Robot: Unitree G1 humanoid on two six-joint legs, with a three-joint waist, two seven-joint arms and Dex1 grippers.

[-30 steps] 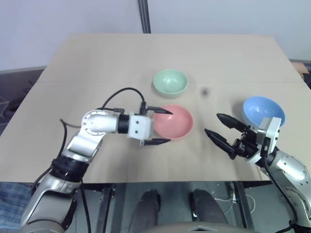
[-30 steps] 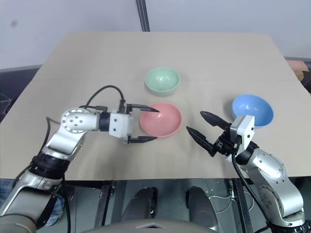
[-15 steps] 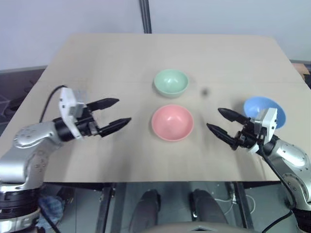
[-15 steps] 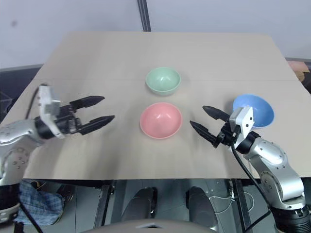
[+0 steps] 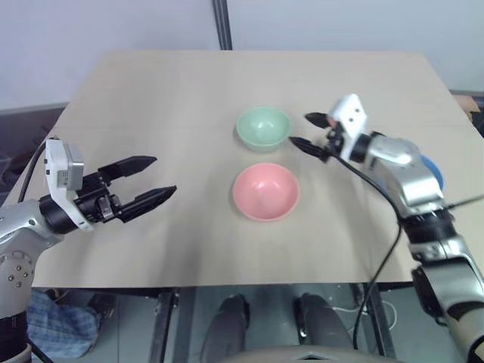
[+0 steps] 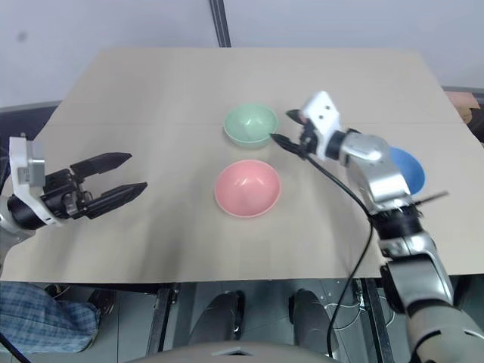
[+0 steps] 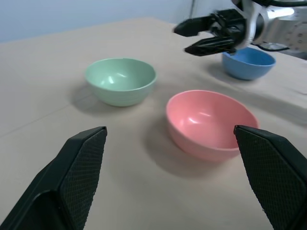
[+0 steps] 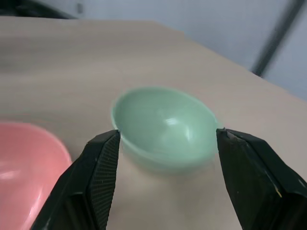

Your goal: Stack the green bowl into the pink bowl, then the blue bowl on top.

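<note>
On the pale wooden table [image 5: 151, 83], the small round mint-green bowl [image 5: 263, 127] sits empty toward the far middle. The right gripper [image 5: 308, 131] hangs level just beside the bowl's right rim, its two black fingers partly open and gripping nothing; in the right wrist view the green bowl lies between the two fingertips [image 8: 103, 158], close ahead, though whether they touch it cannot be told. The small round salmon-pink bowl [image 5: 265, 190] stands just nearer than the green one, apart from it. The small round sky-blue bowl [image 7: 248, 62] lies well to the right, partly hidden behind the right arm. The left gripper [image 5: 155, 178] hovers well left of the pink bowl, fingers spread, empty.
</note>
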